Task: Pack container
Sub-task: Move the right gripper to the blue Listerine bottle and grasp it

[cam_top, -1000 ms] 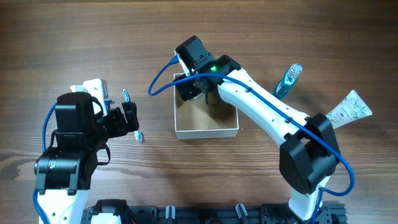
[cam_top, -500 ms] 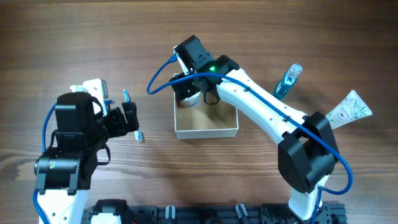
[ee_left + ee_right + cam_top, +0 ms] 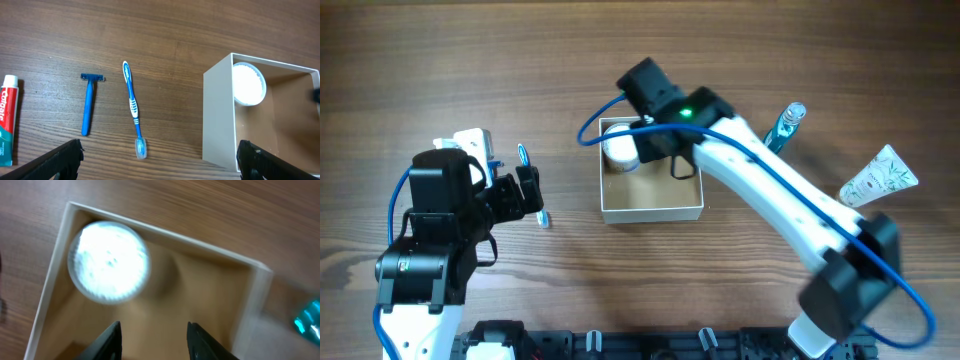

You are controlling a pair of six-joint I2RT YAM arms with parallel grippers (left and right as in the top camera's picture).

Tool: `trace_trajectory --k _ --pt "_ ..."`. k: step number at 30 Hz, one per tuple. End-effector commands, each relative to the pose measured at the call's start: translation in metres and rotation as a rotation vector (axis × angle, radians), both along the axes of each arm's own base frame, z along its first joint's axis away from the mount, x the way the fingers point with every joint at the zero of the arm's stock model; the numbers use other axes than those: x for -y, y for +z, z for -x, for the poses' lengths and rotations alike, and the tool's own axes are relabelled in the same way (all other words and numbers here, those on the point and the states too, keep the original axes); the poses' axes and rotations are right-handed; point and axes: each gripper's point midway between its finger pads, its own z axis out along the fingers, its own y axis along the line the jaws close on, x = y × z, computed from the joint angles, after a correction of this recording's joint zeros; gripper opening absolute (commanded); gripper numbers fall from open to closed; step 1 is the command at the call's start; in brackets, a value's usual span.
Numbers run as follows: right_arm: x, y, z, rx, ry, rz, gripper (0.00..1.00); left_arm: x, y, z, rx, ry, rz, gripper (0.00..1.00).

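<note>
Packing underway: container [image 3: 652, 212] at desk [image 3: 440, 60] centre holds jar [image 3: 620, 150] in its far-left corner, right claw [image 3: 152, 335] spread empty above it, left claw [image 3: 159, 150] also spread (holding nothing), so the next move is probably grabbing the bottle at right.

1 each: container [image 3: 651, 213], jar [image 3: 620, 150], razor [image 3: 88, 107], toothbrush [image 3: 132, 107], bottle [image 3: 783, 128]; seemingly 2 tubes [image 3: 7, 117] [image 3: 877, 175].

We log the container [image 3: 652, 214] mid-table, with a jar [image 3: 620, 150] in its far left corner. Left of it lie a toothbrush [image 3: 133, 110], then a razor [image 3: 88, 105], then toothpaste [image 3: 6, 117]. To its right are a bottle [image 3: 783, 128] and, beyond that, a tube [image 3: 878, 175].
</note>
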Motion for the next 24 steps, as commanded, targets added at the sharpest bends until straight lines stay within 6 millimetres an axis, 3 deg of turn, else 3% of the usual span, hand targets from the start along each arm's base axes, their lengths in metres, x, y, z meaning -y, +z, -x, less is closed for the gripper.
trace_trajectory --k 1,2,4,6,9,12,15,18,24 --pt "0.038 0.063 -0.009 0.14 -0.235 -0.091 0.48 0.0 0.01 -0.002 0.027 0.008 0.005 1.0" --pt "0.049 0.076 -0.01 0.167 -0.26 -0.112 0.5 0.0 0.01 -0.002 0.026 0.008 0.005 1.0" --pt "0.076 0.101 -0.014 0.219 -0.318 -0.149 0.68 0.0 0.01 -0.002 0.026 0.008 0.005 1.0" --pt "0.108 0.121 -0.017 0.262 -0.347 -0.164 0.73 0.0 0.01 -0.002 0.026 0.008 0.005 1.0" --pt "0.166 0.134 -0.022 0.284 -0.446 -0.169 0.89 0.0 0.01 -0.002 0.026 0.008 0.005 1.0" --pt "0.215 0.122 -0.027 0.238 -0.59 -0.169 0.95 0.0 0.01 -0.002 0.026 0.008 0.005 1.0" --pt "0.243 0.103 -0.033 0.179 -0.694 -0.182 1.0 0.0 0.009 -0.003 0.021 0.008 0.005 1.0" --pt "0.253 0.079 -0.039 0.114 -0.729 -0.163 1.0 0.0 0.006 -0.004 0.009 0.008 0.005 1.0" --pt "0.248 0.031 -0.048 -0.026 -0.727 -0.139 1.0 0.001 -0.002 -0.007 -0.021 0.008 0.004 1.0"
